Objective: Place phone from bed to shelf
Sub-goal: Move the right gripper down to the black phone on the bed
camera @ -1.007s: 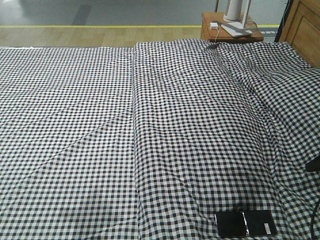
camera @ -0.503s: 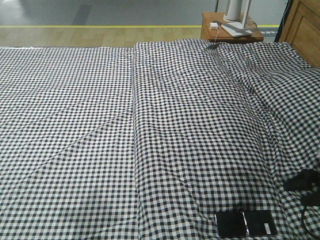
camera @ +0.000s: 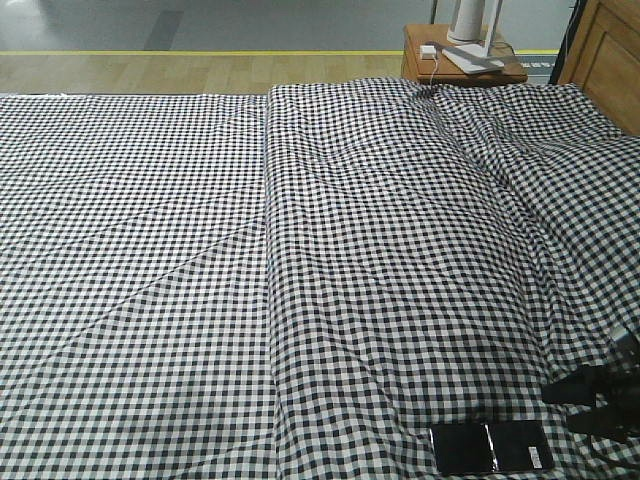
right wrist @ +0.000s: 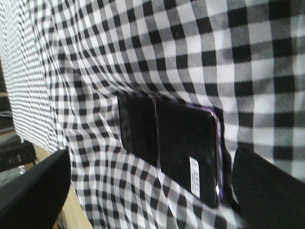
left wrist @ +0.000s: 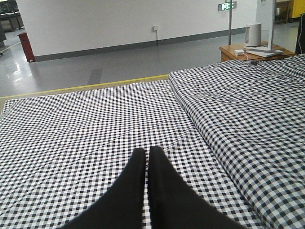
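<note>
Hovering the left gripper low over the wide black-and-white gingham-check bed, its black fingers pressed together and gripping nothing. Leaving the thin glossy black rectangular phone, pink-rimmed and carrying a small white barcode sticker, lying flat on the fabric near the bed's front edge, right of the long fold. Poising the right gripper near that slab, to its right, fingers spread wide with the slab framed between them in the wrist view, clasping nothing yet. Probably risking a pinch of loose cloth together with the phone, given soft creases bunching around the thin rim. Also risking a slip on closing, glossy faces offering little purchase, or a nudge toward the near edge from a fingertip landing on top instead of alongside.
</note>
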